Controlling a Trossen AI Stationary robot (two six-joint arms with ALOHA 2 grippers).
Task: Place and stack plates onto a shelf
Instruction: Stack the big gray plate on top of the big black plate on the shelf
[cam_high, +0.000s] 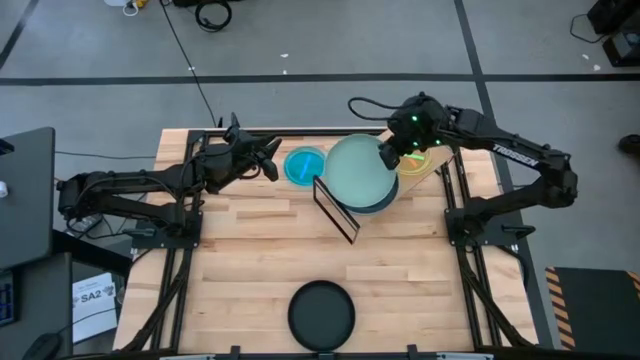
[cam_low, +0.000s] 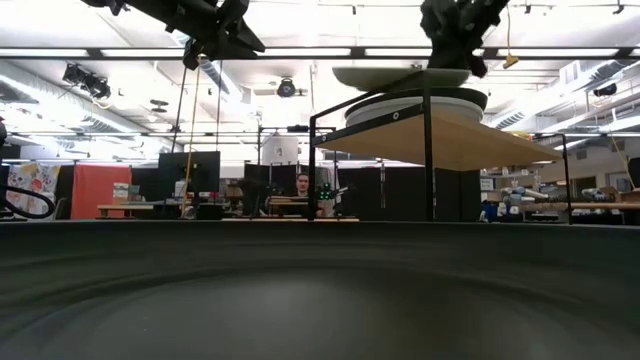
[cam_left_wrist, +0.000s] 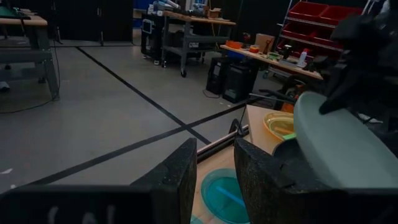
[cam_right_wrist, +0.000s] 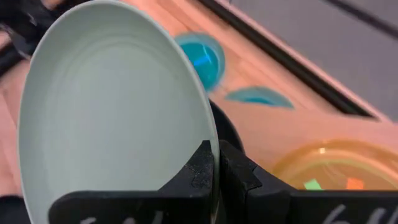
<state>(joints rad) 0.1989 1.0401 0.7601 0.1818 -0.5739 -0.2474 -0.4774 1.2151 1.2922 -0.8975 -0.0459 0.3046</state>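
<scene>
Fingers of the right gripper (cam_right_wrist: 214, 163) clench the mint plate's (cam_right_wrist: 112, 112) rim, holding it just above the plates (cam_low: 428, 103) stacked on the shelf (cam_low: 450, 140). Beyond those fingers lie a teal plate (cam_high: 305, 165) and an orange plate (cam_right_wrist: 329, 165). Left gripper (cam_left_wrist: 214, 177) hovers near the teal plate, fingers released. A black plate (cam_high: 321, 315) sits on the bench (cam_high: 250, 260), well apart.
</scene>
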